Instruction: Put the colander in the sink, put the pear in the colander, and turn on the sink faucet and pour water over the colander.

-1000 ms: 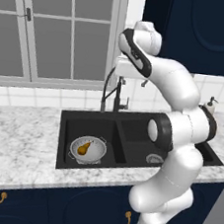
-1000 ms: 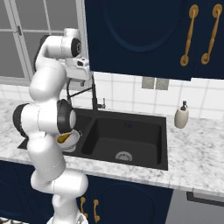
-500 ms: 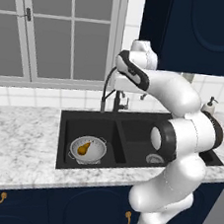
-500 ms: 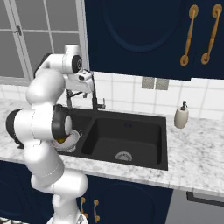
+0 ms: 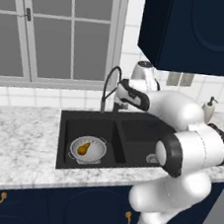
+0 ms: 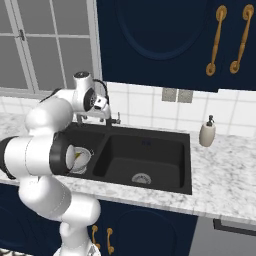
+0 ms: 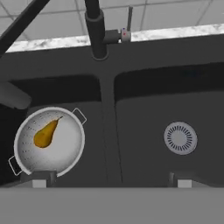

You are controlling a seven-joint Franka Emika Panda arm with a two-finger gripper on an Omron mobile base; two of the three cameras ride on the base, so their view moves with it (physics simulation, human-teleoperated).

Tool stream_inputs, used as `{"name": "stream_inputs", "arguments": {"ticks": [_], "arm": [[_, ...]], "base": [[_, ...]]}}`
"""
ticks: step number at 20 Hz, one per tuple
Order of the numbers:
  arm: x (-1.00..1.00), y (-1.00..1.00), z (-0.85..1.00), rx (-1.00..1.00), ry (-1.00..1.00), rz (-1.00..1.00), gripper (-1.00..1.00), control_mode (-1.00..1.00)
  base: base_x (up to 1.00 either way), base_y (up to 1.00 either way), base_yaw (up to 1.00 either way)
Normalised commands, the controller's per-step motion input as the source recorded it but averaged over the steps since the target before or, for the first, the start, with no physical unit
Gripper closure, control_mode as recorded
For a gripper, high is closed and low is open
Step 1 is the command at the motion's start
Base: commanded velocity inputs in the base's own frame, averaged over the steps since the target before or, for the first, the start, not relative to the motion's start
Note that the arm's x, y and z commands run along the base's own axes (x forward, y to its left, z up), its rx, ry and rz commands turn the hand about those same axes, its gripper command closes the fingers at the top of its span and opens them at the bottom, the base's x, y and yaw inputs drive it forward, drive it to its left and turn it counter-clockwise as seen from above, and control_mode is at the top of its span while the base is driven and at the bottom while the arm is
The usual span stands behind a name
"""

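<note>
Marbled bench carries the black double-basin sink, where the colander sits in the left basin with the pear lying inside it. Gripper, jaws spread wide and empty, hangs above the divider between the basins, facing the gooseneck sink faucet and its small side lever. Two steps look done; the faucet step appears in hand, calling for a reach to the lever, then the spout swung over the colander.
</note>
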Motion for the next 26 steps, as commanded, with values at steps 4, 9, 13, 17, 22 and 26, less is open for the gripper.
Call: {"name": "stream_inputs", "arguments": {"ticks": [4, 9, 13, 17, 22, 26], "arm": [[0.23, -0.16, -0.47, 0.00, -0.43, 0.16, -1.00, -1.00], [0.22, -0.43, -0.42, 0.00, -0.31, 0.06, -1.00, -1.00], [0.25, -0.17, -0.11, 0.00, -0.23, 0.01, -1.00, -1.00], [0.44, 0.00, 0.00, 0.00, -0.14, 0.00, -1.00, -1.00], [0.52, 0.00, 0.00, 0.00, -0.12, 0.00, -1.00, -1.00], [0.44, -0.01, 0.00, 0.00, -0.08, 0.00, -1.00, -1.00]], "base": [[0.00, 0.00, 0.00], [0.00, 0.00, 0.00], [0.00, 0.00, 0.00], [0.00, 0.00, 0.00], [0.00, 0.00, 0.00], [0.00, 0.00, 0.00]]}}
